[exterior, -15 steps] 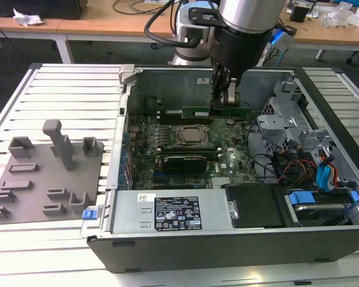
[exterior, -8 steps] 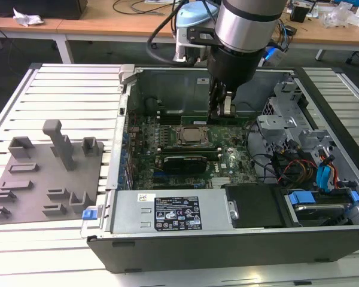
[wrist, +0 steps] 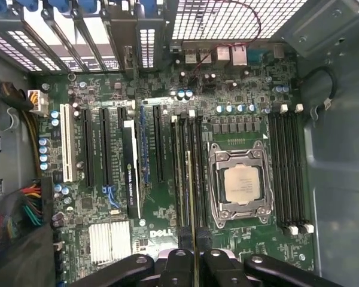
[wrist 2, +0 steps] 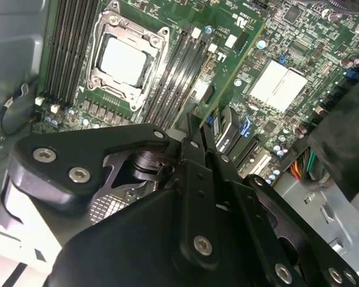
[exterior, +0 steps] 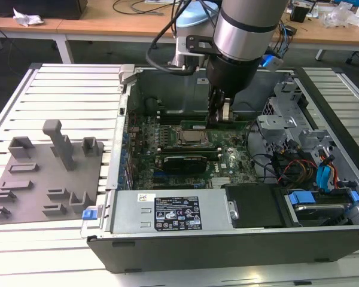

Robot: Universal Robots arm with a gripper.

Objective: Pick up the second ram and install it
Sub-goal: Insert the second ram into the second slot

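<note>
My gripper [wrist: 194, 254] is clamped on the second ram [wrist: 189, 197], pinching the thin green stick edge-on by its upper edge above the slots beside the processor socket [wrist: 240, 184], and I judge it light, stiff and fragile, so it wants holding square.

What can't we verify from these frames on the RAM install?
- Whether the RAM is seated: in the first wrist view it shows edge-on, so its lower edge and the slot under it can't be separated.
- Contact at the RAM: in the exterior view the gripper and the stick show, but too small to read the contact.
- Slot end clips: too small to read as open or latched.
- Gripper tips: in the second wrist view its own body hides them.
</note>
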